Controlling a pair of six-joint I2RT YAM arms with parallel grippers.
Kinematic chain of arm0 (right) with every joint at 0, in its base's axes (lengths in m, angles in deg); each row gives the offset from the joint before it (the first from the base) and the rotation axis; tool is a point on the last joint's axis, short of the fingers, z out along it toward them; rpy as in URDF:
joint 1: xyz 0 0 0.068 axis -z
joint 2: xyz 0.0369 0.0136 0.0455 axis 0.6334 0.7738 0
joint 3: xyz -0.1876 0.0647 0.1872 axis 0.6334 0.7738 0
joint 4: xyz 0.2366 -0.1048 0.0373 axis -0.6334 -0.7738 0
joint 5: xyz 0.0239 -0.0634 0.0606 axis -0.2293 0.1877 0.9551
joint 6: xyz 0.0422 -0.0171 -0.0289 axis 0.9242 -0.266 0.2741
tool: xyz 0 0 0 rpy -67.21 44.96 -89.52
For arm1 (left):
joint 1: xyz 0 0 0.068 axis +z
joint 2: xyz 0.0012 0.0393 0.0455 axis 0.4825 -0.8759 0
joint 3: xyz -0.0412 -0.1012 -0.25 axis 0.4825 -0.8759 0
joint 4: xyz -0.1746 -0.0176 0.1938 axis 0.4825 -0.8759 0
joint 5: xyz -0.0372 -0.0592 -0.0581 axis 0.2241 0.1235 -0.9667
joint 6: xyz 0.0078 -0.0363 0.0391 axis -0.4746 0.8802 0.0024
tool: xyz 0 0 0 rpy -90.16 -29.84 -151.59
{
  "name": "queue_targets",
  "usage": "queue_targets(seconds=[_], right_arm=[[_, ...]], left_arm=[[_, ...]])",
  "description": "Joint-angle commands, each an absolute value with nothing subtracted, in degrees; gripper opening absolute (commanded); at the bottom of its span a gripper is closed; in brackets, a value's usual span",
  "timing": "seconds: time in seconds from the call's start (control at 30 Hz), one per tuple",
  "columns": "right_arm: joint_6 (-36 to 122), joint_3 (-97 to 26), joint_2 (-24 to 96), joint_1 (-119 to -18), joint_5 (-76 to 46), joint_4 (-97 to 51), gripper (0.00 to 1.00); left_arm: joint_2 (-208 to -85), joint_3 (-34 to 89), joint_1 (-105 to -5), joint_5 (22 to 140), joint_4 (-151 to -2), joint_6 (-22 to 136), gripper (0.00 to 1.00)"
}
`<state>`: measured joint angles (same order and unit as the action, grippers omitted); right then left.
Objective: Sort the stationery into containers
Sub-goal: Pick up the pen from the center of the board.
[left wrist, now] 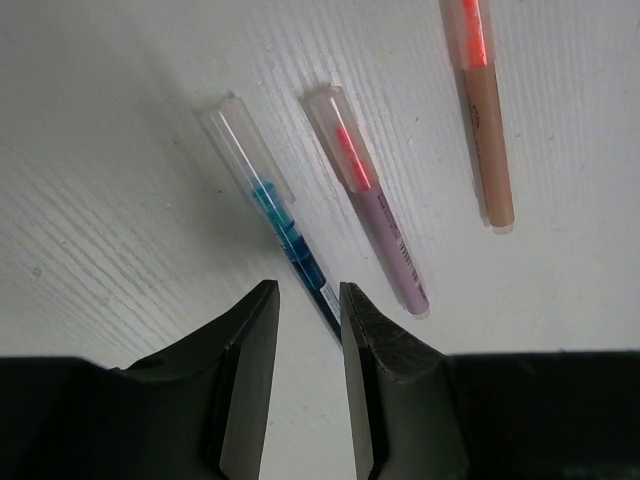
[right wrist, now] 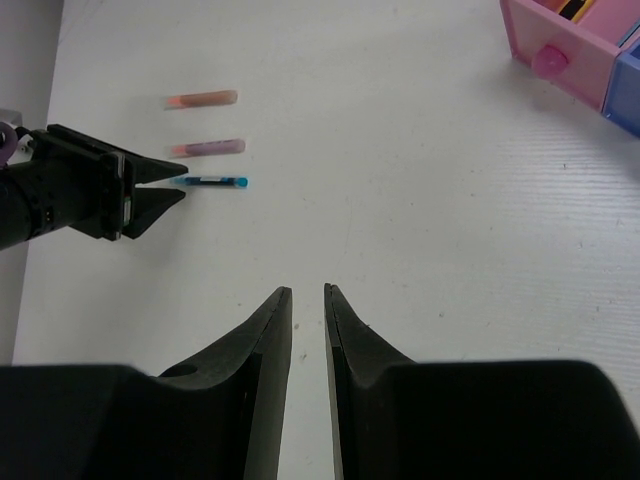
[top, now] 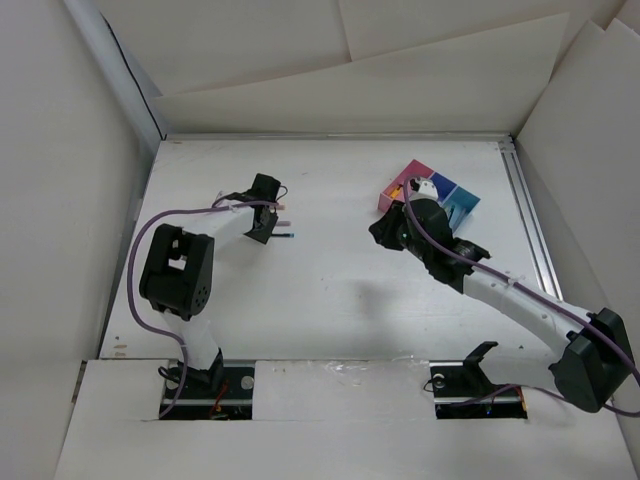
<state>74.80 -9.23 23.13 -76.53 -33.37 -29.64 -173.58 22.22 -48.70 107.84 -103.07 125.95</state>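
- Left pincer (left wrist: 306, 300), slightly parted, straddles the teal pen's (left wrist: 275, 210) dark end on the tabletop's (right wrist: 400, 200) left half.
- Pink pen (left wrist: 375, 215) lies just beside it, orange pen (left wrist: 485, 130) beyond.
- Right pincer (right wrist: 307, 300), slightly parted, is empty.
- Containers (right wrist: 570, 60) sit toward the far right corner.

Robot lab test cell, definitely not a home or an office

A bare white table (top: 330, 300) is boxed in by propped-up white board panels (top: 60, 200). A left arm (top: 175, 270) and a right arm (top: 520, 300) are bolted at the near edge, purple cable (top: 131, 272) is left exposed, and an aluminium rail (top: 530, 220) is run along one side. Only three pens (left wrist: 375, 215) and a row of coloured boxes (top: 445, 190) are laid out as props.
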Motion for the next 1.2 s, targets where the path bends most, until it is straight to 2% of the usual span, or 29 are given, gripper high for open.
queue_targets(seconds=[0.0, 0.63, 0.83, 1.03, 1.17], right_arm=[[74.1, -11.9, 23.1, -77.1, -33.1, -28.1, 0.26], [74.1, -11.9, 23.1, -78.1, -32.6, -28.6, 0.26], [74.1, -11.9, 22.1, -78.1, -32.6, -28.6, 0.26], [74.1, -11.9, 21.5, -78.1, -32.6, -28.6, 0.26], [74.1, -11.9, 20.9, -78.1, -32.6, -28.6, 0.26]], left_arm=[[-173.9, 23.1, -48.5, 109.8, -105.2, 126.3, 0.28], [-178.0, 23.8, -47.5, 109.2, -106.0, 126.3, 0.28], [-179.2, 23.8, -47.0, 109.2, -106.5, 125.8, 0.32], [-181.4, 24.9, -47.0, 109.2, -107.6, 124.6, 0.32], [-182.1, 25.5, -47.0, 108.7, -108.7, 123.4, 0.20]])
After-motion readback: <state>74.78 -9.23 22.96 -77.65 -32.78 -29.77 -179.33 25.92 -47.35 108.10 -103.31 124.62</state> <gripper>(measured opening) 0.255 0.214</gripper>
